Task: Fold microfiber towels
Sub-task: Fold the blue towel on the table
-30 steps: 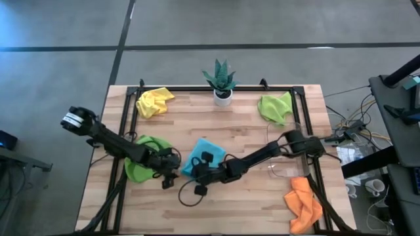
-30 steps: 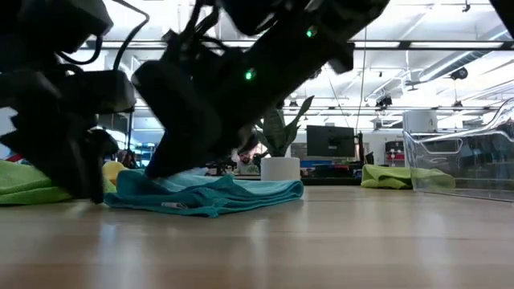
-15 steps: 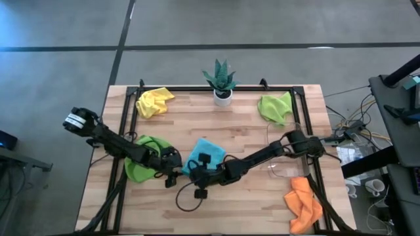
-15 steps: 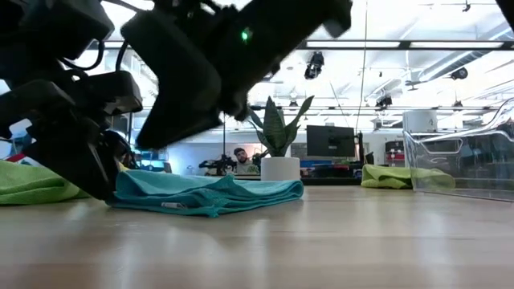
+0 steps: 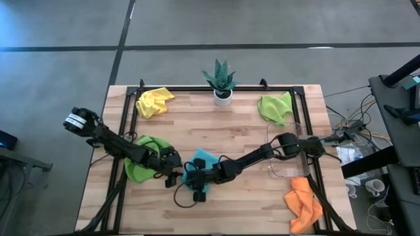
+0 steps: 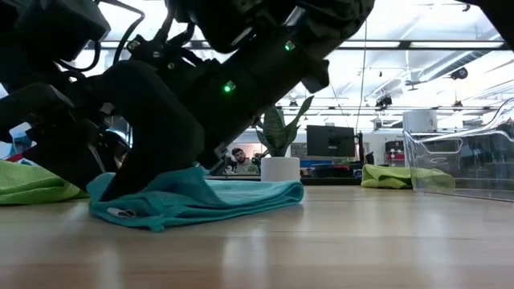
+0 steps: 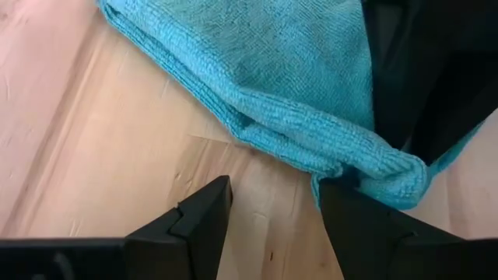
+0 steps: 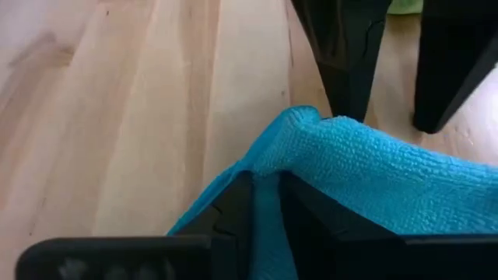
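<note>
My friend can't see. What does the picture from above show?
Two robot arms meet over a blue towel mid-table; the right hand pinches its near edge, the left hand is open beside it. Green, yellow and orange towels lie around.

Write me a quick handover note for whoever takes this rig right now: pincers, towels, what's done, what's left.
Right pincer: shut on the blue towel's edge, low over the table's front middle, mid-fold.
Left pincer: open, empty, low over the bare wood just beside the same towel, by the bunched corner.
Other towels: green towel under the left arm, yellow towel back left, second green towel back right, orange towel front right. All four lie crumpled.
Done: no towel fully folded; blue one is partly doubled over.
Left: finish the blue fold, then fold the other four.
</note>
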`<state>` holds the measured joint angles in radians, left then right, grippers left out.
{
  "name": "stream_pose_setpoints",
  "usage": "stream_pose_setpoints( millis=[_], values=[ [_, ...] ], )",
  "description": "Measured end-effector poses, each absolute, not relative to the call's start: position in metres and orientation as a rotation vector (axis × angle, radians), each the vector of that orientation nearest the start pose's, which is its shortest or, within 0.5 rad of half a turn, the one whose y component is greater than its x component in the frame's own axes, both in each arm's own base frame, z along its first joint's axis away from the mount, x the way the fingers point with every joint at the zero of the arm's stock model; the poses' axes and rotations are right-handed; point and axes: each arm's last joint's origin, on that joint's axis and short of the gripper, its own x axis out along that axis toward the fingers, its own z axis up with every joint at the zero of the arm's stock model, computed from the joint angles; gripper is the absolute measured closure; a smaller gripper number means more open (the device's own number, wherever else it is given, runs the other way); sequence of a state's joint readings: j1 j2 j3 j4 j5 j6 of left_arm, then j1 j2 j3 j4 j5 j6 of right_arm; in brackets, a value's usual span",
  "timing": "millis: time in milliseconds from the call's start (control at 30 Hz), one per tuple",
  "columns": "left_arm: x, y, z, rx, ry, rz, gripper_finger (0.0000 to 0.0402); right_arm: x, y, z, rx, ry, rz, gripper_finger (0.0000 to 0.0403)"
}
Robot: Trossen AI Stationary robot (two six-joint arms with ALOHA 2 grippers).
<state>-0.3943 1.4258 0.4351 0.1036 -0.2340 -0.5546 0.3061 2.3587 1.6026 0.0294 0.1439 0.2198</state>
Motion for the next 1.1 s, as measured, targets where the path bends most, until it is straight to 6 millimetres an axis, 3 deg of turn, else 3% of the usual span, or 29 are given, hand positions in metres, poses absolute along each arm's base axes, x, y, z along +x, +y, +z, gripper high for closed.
stream_pose_setpoints(
  millis=[167,300,500,667,767,933,1100],
  values=[
    [0.211,-0.081,0.120,-0.265,0.861,0.074,0.0217,0.474,0.141,0.112,-0.011,0.733,0.030,0.0332],
    [0.203,-0.080,0.129,-0.322,0.936,0.040,0.0217,0.467,0.132,0.134,-0.049,0.765,0.002,0.0329],
    [0.191,-0.075,0.155,-0.366,0.873,0.063,0.0217,0.441,0.109,0.158,-0.187,0.764,-0.220,0.0326],
    [0.196,-0.074,0.170,-0.338,0.674,0.103,0.0217,0.418,0.065,0.144,-0.076,0.707,-0.354,0.0335],
    [0.198,-0.074,0.169,-0.306,0.657,0.097,0.0217,0.410,0.047,0.127,-0.001,0.599,-0.388,0.0340],
    [0.192,-0.072,0.164,-0.296,0.780,0.129,0.0217,0.403,0.039,0.103,0.094,0.442,-0.356,0.0350],
    [0.174,-0.065,0.174,-0.257,0.977,0.206,0.0217,0.408,0.039,0.087,0.135,0.327,-0.332,0.0369]
  ],
)
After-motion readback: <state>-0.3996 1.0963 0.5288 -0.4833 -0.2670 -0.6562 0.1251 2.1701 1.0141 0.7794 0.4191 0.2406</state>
